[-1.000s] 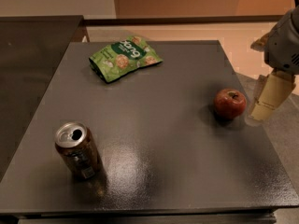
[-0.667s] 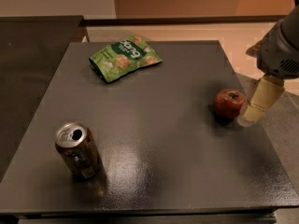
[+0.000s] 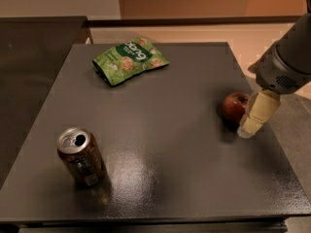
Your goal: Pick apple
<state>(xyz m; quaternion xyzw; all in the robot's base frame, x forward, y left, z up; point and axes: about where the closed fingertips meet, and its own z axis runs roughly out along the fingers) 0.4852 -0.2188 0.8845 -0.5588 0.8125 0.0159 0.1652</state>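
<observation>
Gripper [image 3: 251, 121] sits low, just right of the apple [image 3: 235, 106]; its jaws stand fully open. Apple looks firm, smooth and likely to roll, so squeeze across its widest middle.

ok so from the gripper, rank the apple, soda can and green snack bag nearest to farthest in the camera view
From the gripper, at the right edge of the table:
1. apple, just beside the gripper on the right side
2. green snack bag, at the back, left of centre
3. soda can, upright near the front left
</observation>
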